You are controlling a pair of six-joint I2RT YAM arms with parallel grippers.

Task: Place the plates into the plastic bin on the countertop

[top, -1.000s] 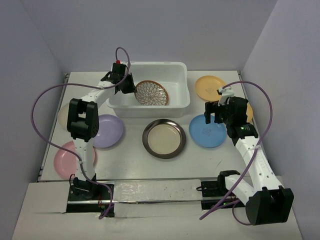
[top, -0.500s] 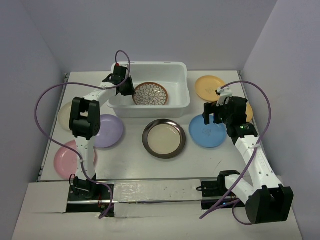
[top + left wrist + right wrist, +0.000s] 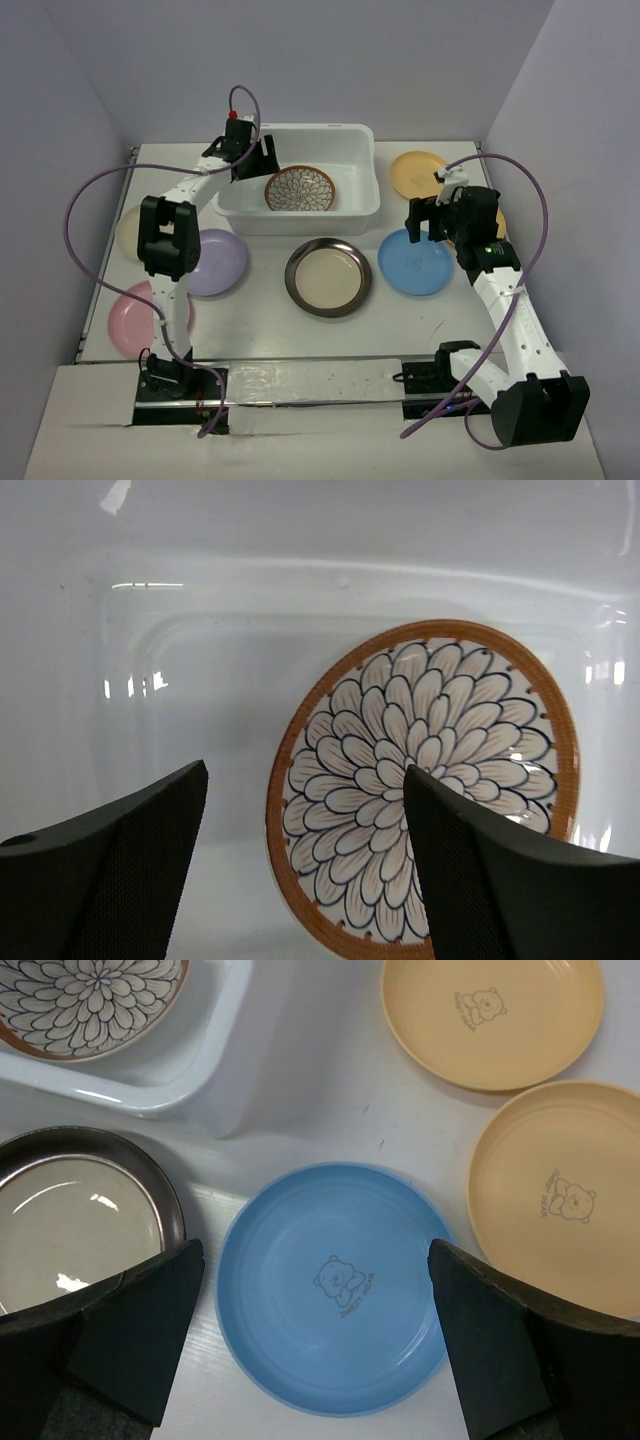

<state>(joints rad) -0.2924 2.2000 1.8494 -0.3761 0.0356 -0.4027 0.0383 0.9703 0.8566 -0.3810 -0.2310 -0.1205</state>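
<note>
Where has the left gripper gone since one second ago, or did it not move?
Yes. The left gripper has opened and drawn back off the patterned plate, slightly up toward the far left corner of the plastic bin.

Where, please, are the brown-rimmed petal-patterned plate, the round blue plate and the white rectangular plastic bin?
Brown-rimmed petal-patterned plate (image 3: 430,720), left wrist view, petals right of centre.
Round blue plate (image 3: 335,1285), right wrist view, bear print.
White rectangular plastic bin (image 3: 300,224), top view, near wall.

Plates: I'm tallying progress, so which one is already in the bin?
The brown-rimmed plate with the white petal pattern; it alone lies inside the white plastic bin, while the rest sit on the countertop.
</note>
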